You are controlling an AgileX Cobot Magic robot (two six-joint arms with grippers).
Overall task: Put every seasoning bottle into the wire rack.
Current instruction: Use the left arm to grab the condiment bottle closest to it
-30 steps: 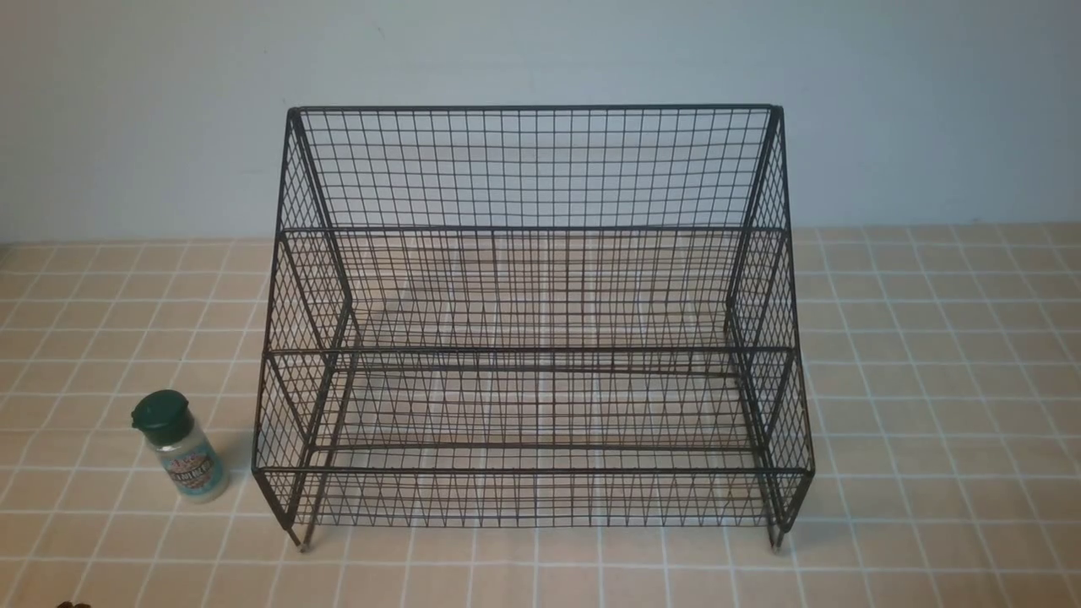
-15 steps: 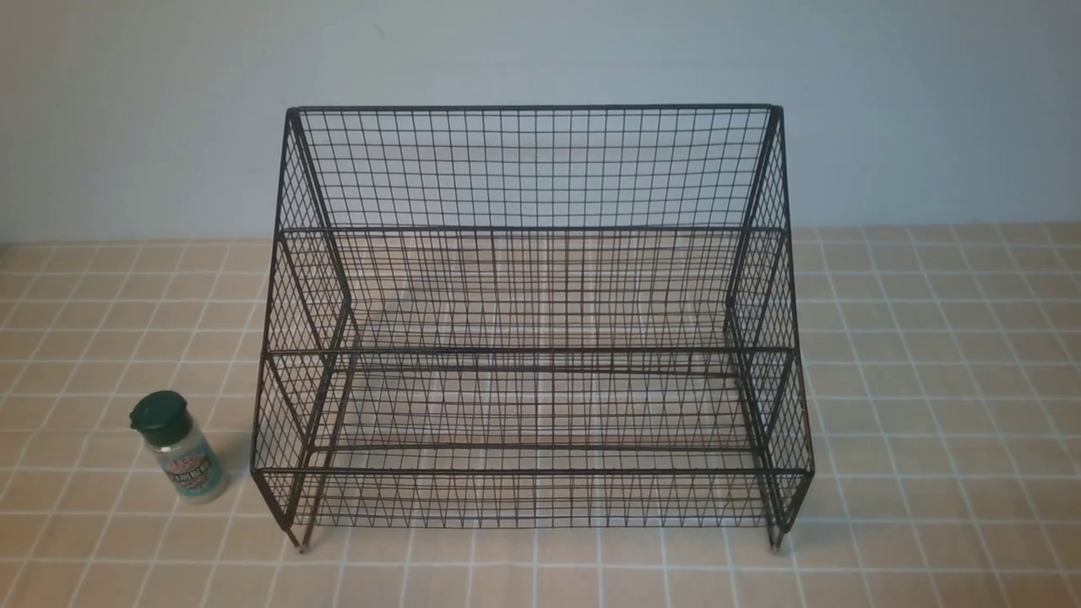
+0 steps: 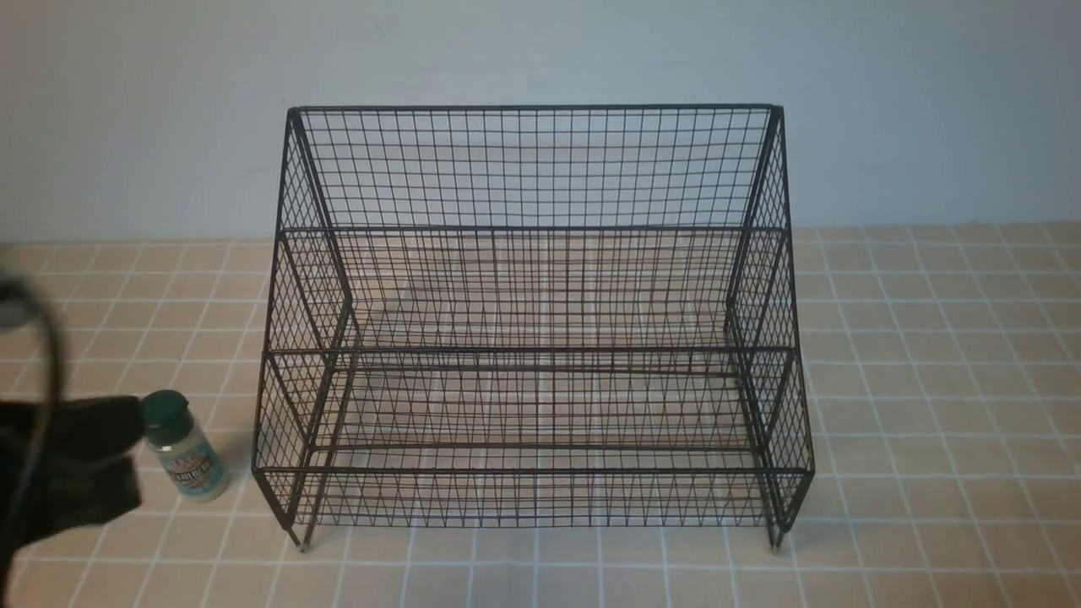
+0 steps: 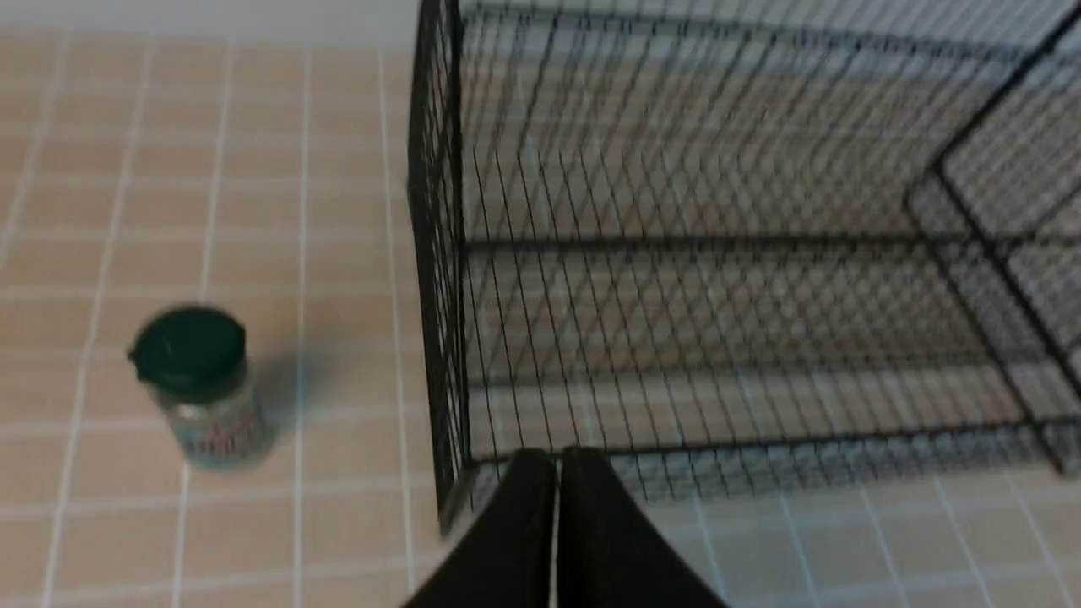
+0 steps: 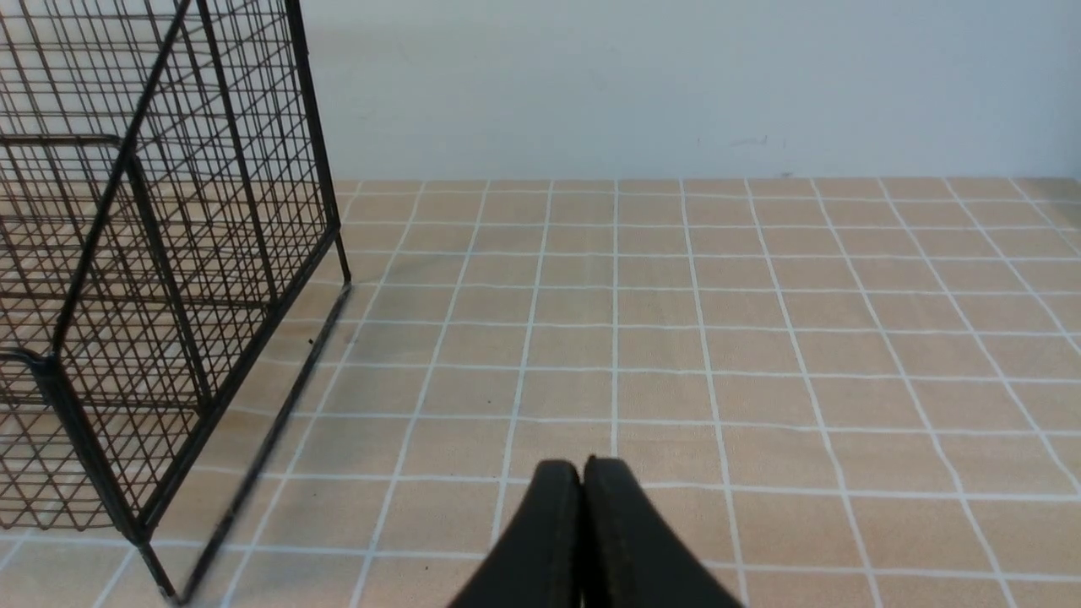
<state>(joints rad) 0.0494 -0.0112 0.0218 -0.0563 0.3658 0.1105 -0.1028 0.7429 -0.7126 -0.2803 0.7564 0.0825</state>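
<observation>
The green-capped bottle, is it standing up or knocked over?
Standing up: the seasoning bottle rests on its base on the tiled table, cap on top, outside the wire rack.

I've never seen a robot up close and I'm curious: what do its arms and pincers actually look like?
The left pincer and the right pincer are alike: two plain matte black fingers, broad at the base, tapering to rounded tips, no markings visible. The left arm shows only as a blurred black bulk with a thin dark cable looping over it.
</observation>
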